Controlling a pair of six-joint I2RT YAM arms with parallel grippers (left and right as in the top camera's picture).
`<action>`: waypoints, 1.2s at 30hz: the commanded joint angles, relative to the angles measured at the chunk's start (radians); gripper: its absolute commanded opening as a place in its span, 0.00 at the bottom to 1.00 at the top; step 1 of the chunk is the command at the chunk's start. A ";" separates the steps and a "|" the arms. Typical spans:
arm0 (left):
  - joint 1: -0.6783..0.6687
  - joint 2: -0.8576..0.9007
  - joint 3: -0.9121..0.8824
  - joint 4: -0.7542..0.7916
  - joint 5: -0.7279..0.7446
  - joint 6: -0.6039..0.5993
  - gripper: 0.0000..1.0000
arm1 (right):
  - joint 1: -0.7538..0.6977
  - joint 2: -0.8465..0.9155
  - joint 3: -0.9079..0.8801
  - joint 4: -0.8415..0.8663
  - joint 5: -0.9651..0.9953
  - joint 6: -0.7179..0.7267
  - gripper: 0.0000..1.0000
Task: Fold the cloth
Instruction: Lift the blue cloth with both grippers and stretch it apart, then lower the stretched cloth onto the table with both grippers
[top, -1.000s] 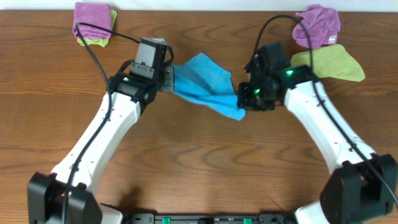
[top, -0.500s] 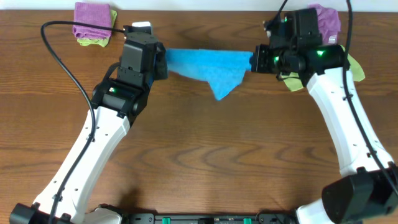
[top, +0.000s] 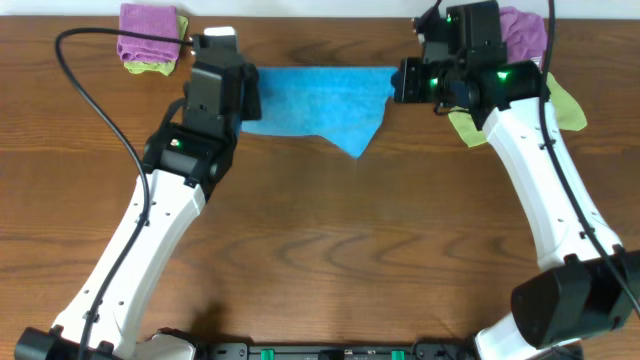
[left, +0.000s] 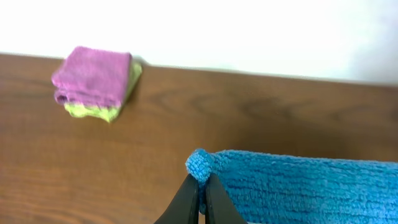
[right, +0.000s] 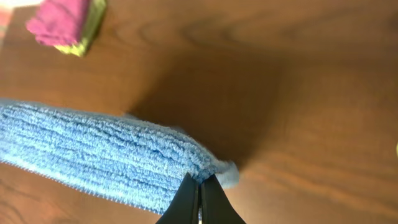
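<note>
The sky-blue cloth (top: 315, 100) hangs stretched between my two grippers above the far part of the table, with one loose corner drooping down near the middle. My left gripper (top: 248, 92) is shut on its left corner; the left wrist view shows the fingers (left: 200, 186) pinching the cloth (left: 298, 183). My right gripper (top: 397, 80) is shut on its right corner; the right wrist view shows the fingers (right: 199, 186) pinching the cloth (right: 99, 155). No label shows.
A folded purple-on-lime stack (top: 150, 38) sits at the far left; it also shows in the left wrist view (left: 96, 84) and the right wrist view (right: 65, 22). A loose purple cloth (top: 525, 35) and a lime-green cloth (top: 560, 105) lie far right. The table's far edge (left: 249, 71) is close.
Both grippers have moved apart and toward the far edge with the cloth, pulling it from a bunched drape into a taut, wide span.
</note>
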 joint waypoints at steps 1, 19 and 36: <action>0.032 -0.002 0.006 0.050 -0.018 0.064 0.06 | 0.006 0.000 0.070 0.021 0.047 -0.018 0.02; 0.053 -0.002 0.006 -0.492 0.137 -0.053 0.06 | 0.091 0.000 0.094 -0.480 0.085 -0.036 0.01; 0.053 -0.002 0.006 -0.796 0.241 -0.077 0.47 | 0.108 0.000 0.093 -0.625 0.147 -0.109 0.89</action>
